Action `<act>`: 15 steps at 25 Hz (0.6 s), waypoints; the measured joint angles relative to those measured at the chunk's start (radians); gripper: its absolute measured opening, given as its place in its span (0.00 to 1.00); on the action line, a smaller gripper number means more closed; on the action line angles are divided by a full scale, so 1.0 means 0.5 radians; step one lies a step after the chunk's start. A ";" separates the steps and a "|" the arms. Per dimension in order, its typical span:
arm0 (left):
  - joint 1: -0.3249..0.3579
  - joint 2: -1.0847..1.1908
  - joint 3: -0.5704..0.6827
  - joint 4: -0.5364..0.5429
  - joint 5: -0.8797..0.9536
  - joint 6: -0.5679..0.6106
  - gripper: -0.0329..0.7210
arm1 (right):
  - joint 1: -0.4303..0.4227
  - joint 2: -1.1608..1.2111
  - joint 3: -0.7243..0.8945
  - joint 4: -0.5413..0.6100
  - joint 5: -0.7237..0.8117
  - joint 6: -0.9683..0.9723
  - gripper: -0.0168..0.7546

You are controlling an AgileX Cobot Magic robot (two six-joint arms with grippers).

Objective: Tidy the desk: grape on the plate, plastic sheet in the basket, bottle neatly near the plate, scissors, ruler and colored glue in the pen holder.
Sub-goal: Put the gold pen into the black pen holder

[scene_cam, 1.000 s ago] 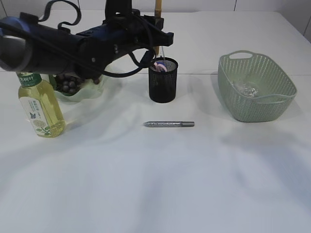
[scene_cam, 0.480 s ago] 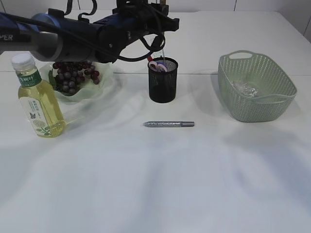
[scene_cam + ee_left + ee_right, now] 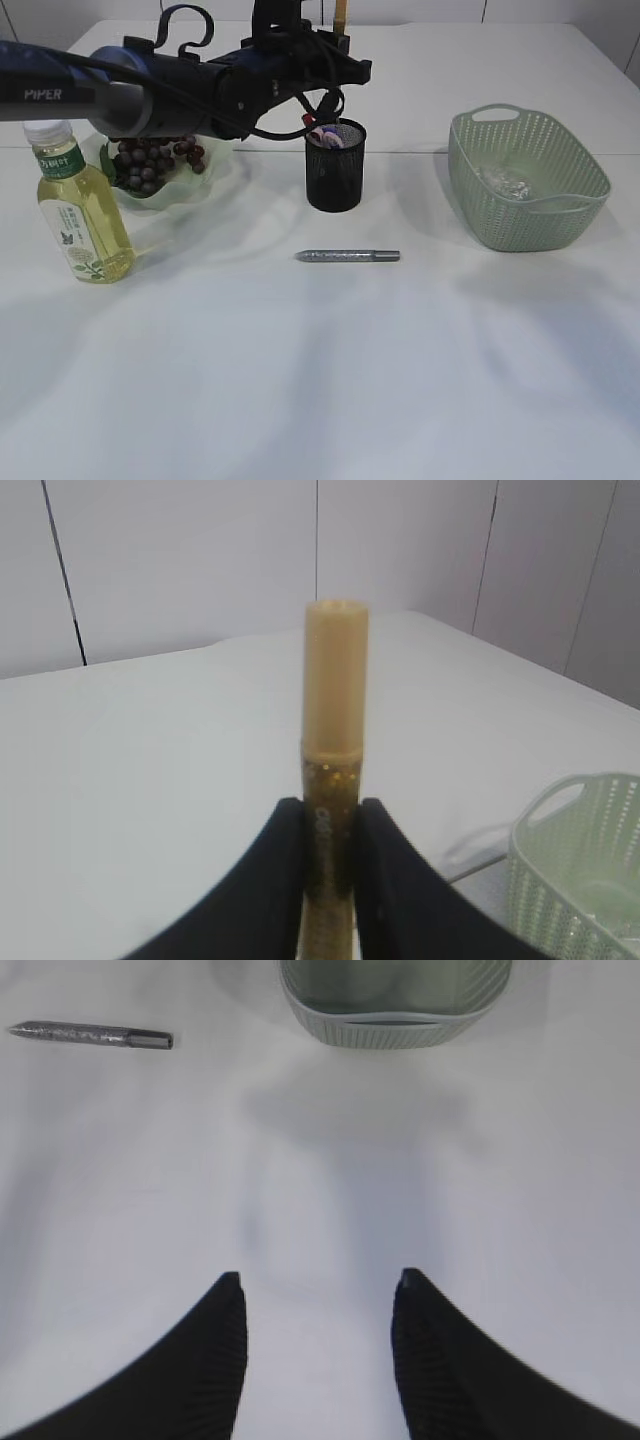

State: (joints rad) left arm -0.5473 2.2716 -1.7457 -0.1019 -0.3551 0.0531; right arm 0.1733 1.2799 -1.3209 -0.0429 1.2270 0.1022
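My left gripper [image 3: 337,42] [image 3: 333,805] is shut on a gold glitter glue stick [image 3: 340,11] [image 3: 335,680], held upright just above the black mesh pen holder [image 3: 336,166]. Pink and purple scissors handles [image 3: 326,136] stick out of the holder. A silver glue pen [image 3: 347,256] [image 3: 90,1034] lies on the table in front of it. Grapes [image 3: 150,160] sit on the pale green plate [image 3: 215,172], with the yellow bottle [image 3: 80,205] at its front left. The plastic sheet [image 3: 505,182] lies in the green basket [image 3: 527,180]. I cannot make out the ruler. My right gripper [image 3: 318,1278] hangs open over bare table.
The left arm [image 3: 150,85] stretches across the back left above the plate. The basket [image 3: 395,1010] [image 3: 590,870] stands at the right. White cloth covers the table, with a wall behind it.
The left arm has risen and swung back, uncovering the plate and grapes. The gold glue has shifted slightly right above the pen holder. The right gripper has not moved.
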 joint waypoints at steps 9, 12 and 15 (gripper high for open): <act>0.000 0.036 -0.014 0.000 -0.038 0.000 0.19 | 0.000 0.001 0.000 -0.001 -0.018 0.000 0.52; 0.000 0.063 -0.022 0.000 -0.052 0.000 0.19 | 0.000 0.001 0.000 -0.001 -0.018 0.000 0.52; 0.000 0.101 -0.060 0.000 -0.048 -0.008 0.19 | 0.000 0.001 0.000 -0.001 -0.022 0.000 0.52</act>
State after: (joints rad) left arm -0.5473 2.3219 -1.7755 -0.1019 -0.3791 0.0490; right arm 0.1733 1.2803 -1.3209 -0.0436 1.2161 0.1022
